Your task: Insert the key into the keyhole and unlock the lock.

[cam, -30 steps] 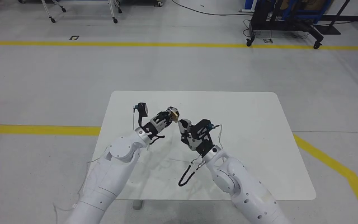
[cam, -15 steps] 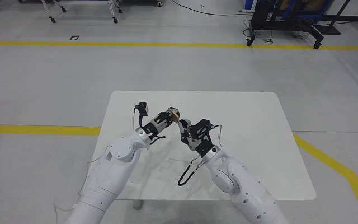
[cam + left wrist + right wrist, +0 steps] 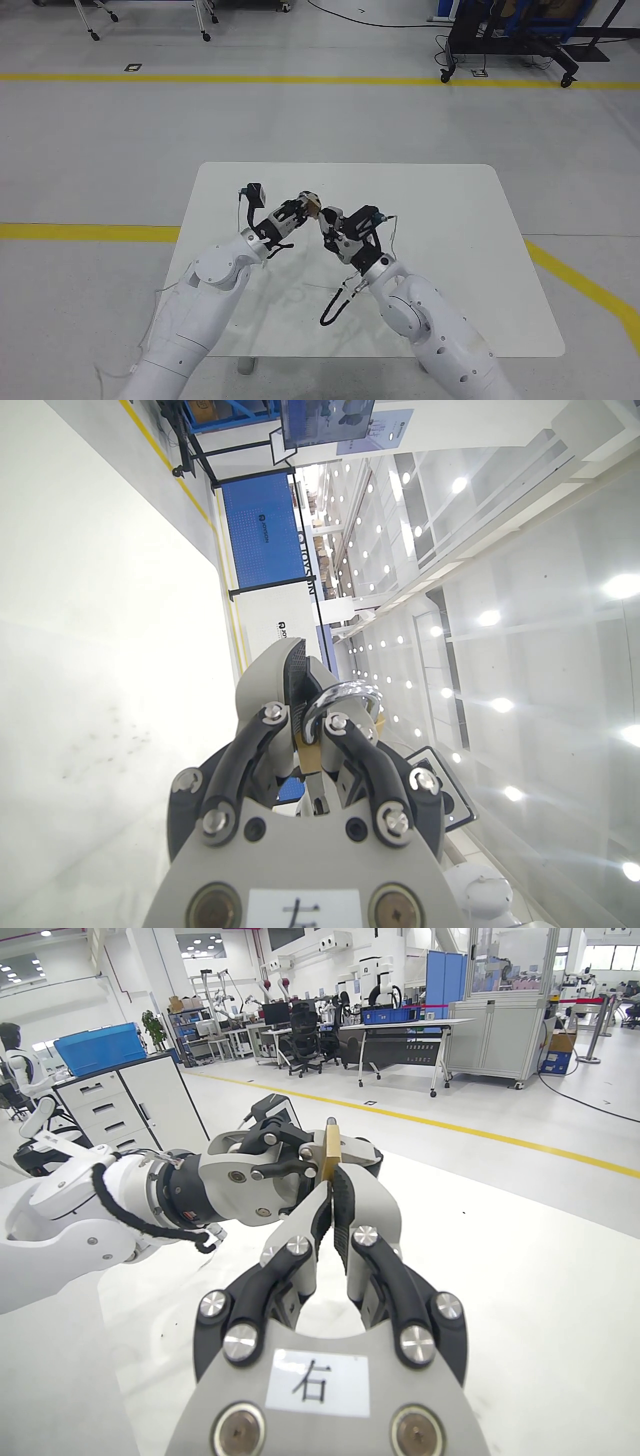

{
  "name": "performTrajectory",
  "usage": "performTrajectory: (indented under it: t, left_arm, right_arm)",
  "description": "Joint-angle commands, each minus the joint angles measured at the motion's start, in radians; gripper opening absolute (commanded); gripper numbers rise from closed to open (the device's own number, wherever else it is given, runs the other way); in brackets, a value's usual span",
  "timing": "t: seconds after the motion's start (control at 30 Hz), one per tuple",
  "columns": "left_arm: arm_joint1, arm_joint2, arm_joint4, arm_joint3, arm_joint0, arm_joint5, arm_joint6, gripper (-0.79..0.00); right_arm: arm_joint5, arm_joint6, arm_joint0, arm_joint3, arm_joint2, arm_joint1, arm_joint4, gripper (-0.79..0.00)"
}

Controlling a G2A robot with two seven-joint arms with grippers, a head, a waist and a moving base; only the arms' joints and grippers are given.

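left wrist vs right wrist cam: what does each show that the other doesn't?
Left wrist: the silver shackle of the lock poking out past the fingers of the left end effector. Right wrist: the right end effector, pads pinched shut, tip right at the lock's lower end; the left arm seen from outside. Both: the brass lock body clamped in the left end effector.

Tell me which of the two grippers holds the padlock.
The left gripper: it clamps the brass padlock, whose silver shackle sticks out. The right gripper is pinched shut at the padlock's opposite end.
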Motion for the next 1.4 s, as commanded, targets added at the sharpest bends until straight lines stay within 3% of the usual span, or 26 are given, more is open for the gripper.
performTrajectory:
  t: [0.0, 0.1, 0.27, 0.4, 0.47, 0.5, 0.53, 0.83, 0.97, 1.07, 1.2, 1.3, 1.37]
  left_arm:
    - [-0.001, -0.001, -0.003, 0.001, 0.0, 0.002, 0.0, -0.785]
    - [-0.001, -0.003, -0.007, 0.003, -0.001, 0.003, -0.001, -0.785]
    - [-0.003, -0.005, -0.011, 0.005, -0.001, 0.005, -0.003, -0.785]
    - [-0.004, -0.009, -0.014, 0.003, 0.003, -0.019, 0.012, -0.785]
    - [-0.005, -0.012, -0.018, 0.001, 0.007, -0.039, 0.014, -0.785]
    - [-0.005, -0.013, -0.016, 0.002, 0.009, -0.045, 0.017, -0.785]
    - [-0.005, -0.014, -0.016, 0.001, 0.01, -0.044, 0.016, -0.785]
    - [-0.005, -0.019, 0.022, -0.014, 0.014, -0.039, 0.037, -0.785]
    - [-0.004, -0.03, 0.003, -0.021, 0.004, 0.012, 0.023, -0.785]
    - [-0.002, -0.034, -0.008, -0.016, -0.03, 0.11, -0.019, -0.785]
    - [0.001, -0.034, 0.008, -0.021, -0.077, 0.231, -0.05, -0.785]
    - [0.003, -0.028, 0.034, -0.038, -0.096, 0.307, -0.073, -0.785]
    - [0.006, -0.027, 0.055, -0.051, -0.102, 0.337, -0.086, -0.785]
  right_arm:
    - [-0.018, -0.009, -0.013, -0.009, 0.012, 0.003, 0.003, -0.262]
    - [-0.048, -0.018, -0.035, -0.026, 0.031, 0.008, 0.005, -0.271]
    - [-0.097, -0.029, -0.067, -0.05, 0.059, 0.016, 0.012, -0.459]
    - [-0.118, -0.015, -0.072, -0.055, 0.072, 0.019, 0.037, -0.483]
    - [-0.125, -0.012, -0.068, -0.054, 0.076, 0.019, 0.049, -0.413]
    - [-0.121, -0.015, -0.065, -0.052, 0.079, 0.018, 0.051, -0.037]
    - [-0.115, -0.015, -0.062, -0.049, 0.079, 0.018, 0.047, 0.0]
    - [-0.115, -0.015, -0.062, -0.049, 0.079, 0.018, 0.047, 0.0]
    - [-0.092, -0.03, -0.069, -0.057, 0.088, 0.019, 0.019, 0.0]
    - [-0.079, -0.035, -0.077, -0.063, 0.089, 0.027, -0.141, 0.0]
    - [0.064, -0.092, -0.082, -0.057, 0.036, 0.026, -0.427, 0.0]
    - [0.202, -0.14, -0.082, -0.024, -0.018, 0.019, -0.606, -0.175]
    - [0.265, -0.15, -0.075, 0.0, -0.052, 0.012, -0.664, -0.342]
